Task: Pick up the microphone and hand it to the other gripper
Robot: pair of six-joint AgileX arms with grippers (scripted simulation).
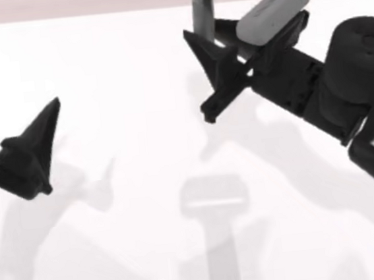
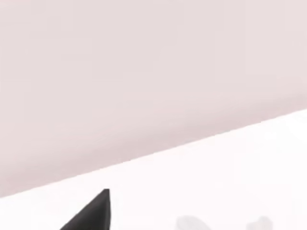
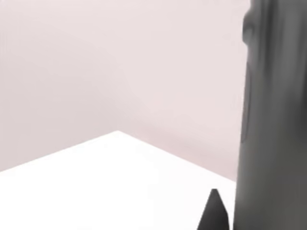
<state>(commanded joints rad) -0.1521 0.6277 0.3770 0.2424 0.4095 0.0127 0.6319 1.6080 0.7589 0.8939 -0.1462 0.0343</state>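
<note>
Right pincer (image 1: pixel 210 45) is up over the far edge of the white surface (image 1: pixel 134 72), fingers pinched on the grey handle of the microphone (image 1: pixel 202 13), which stands upright with its navy head at the top. In the right wrist view that handle (image 3: pixel 271 124) fills one side. Left pincer (image 1: pixel 11 107) waits well apart from the microphone, fingers spread wide.

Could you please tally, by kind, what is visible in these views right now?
Microphones: 1, the microphone, held by the right gripper at the table's far edge.
Grippers: 2, that one and the left gripper, at the table's left, holding nothing.
Tables: 1, the white table.
Total: 4
</note>
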